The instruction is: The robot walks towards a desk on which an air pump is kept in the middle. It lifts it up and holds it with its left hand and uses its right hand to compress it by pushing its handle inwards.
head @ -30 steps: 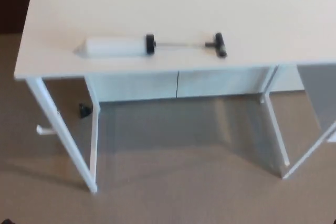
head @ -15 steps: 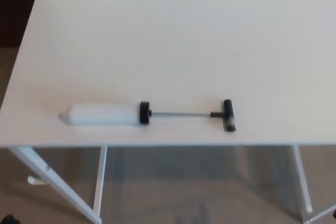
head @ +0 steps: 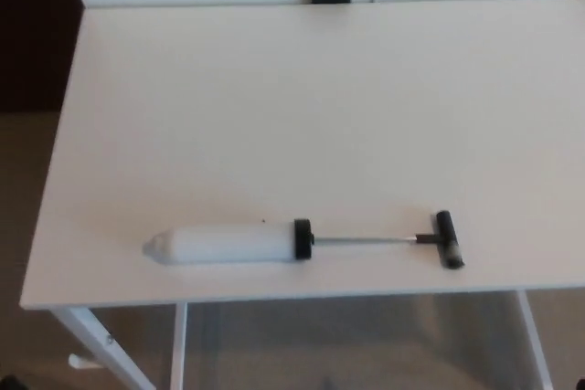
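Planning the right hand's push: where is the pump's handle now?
In the head view the black T-handle lies right of centre near the desk's front edge, at the end of the extended rod, away from the white cylinder.

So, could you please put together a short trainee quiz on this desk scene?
1. True or false: the air pump lies near the desk's front edge.
2. The pump's handle is: A) pushed fully in, B) pulled out with the rod exposed, C) missing.
3. Which way does the handle end point, toward picture left or right?

Key: 1. True. 2. B. 3. Right; the white barrel tapers toward the left. No robot hand is in view.
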